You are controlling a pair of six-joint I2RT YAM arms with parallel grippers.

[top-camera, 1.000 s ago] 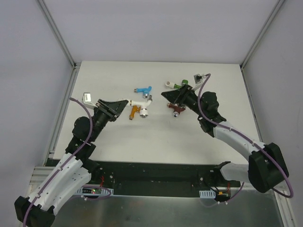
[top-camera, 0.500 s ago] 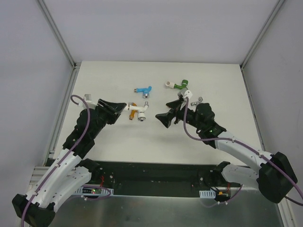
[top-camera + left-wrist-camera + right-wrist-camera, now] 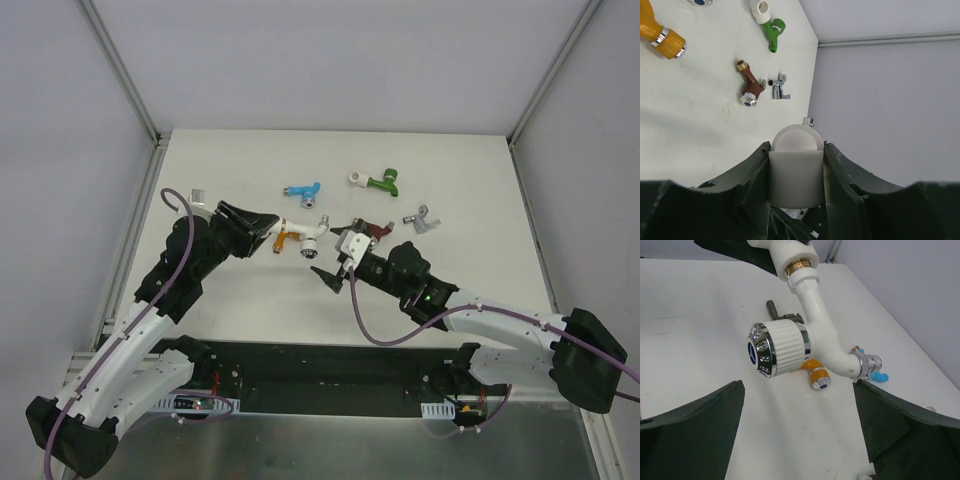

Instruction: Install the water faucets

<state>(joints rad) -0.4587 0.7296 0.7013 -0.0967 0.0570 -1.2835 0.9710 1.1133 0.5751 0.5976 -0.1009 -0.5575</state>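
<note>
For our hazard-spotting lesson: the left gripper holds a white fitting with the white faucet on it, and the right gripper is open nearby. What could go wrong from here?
1. If the open right gripper closes on the white faucet, it could knock that faucet askew.
2. A sideways push might twist the fitting in the left gripper or strain the brass thread.

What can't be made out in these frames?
Left wrist: the white fitting, gripped in the left hand, hides the white faucet except a silvery tip.
Left wrist: the orange faucet is cut off at the frame's top-left corner.
Right wrist: the white faucet hides most of the orange faucet and the blue faucet.
Top external: the faucet-to-fitting joint is too small to judge.
</note>
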